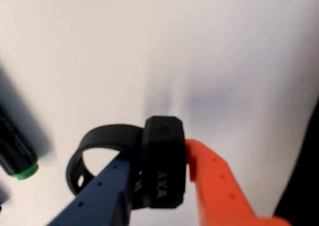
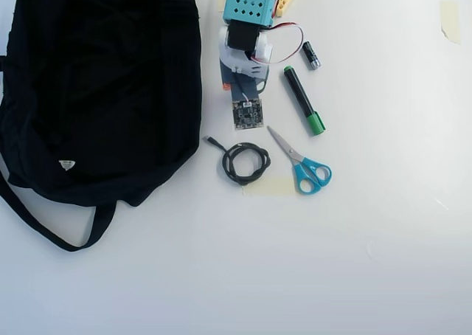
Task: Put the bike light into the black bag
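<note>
In the wrist view my gripper [image 1: 159,159] is shut on the bike light [image 1: 162,136], a small black body marked AXA. It sits between the blue finger [image 1: 104,191] and the orange finger [image 1: 214,186]. Its loop strap [image 1: 99,136] sticks out to the left, over the white table. In the overhead view the arm [image 2: 243,54] hides the light; only a bit of orange finger [image 2: 226,86] shows. The black bag [image 2: 96,84] lies just left of the arm, with its white label [image 2: 67,164] and long strap [image 2: 44,228].
In the overhead view, right of the arm lie a black marker with a green cap [image 2: 302,100], also in the wrist view [image 1: 17,159], and a short black-and-silver cylinder [image 2: 310,54]. A coiled black cable [image 2: 245,162] and teal-handled scissors [image 2: 302,164] lie in front.
</note>
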Motion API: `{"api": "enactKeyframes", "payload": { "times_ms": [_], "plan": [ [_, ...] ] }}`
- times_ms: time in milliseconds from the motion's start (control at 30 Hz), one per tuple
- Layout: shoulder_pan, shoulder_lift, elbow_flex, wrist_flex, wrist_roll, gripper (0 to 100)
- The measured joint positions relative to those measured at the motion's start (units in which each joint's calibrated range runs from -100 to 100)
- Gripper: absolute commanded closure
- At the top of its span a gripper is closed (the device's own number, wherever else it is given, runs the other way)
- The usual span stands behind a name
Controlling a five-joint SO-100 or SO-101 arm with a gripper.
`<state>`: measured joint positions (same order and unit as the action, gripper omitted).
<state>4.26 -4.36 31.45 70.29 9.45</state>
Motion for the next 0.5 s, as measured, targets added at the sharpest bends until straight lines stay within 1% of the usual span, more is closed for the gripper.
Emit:
{"api": "enactKeyframes", "payload": {
  "times_ms": [233, 333, 500],
  "plan": [
    [0.15, -4.15, -0.08, 4.29, -0.10, 98],
    [0.51, -7.89, -0.08, 6.44, -0.24, 98],
    [0.96, -15.28, -0.08, 6.96, -0.24, 98]
  ]
}}
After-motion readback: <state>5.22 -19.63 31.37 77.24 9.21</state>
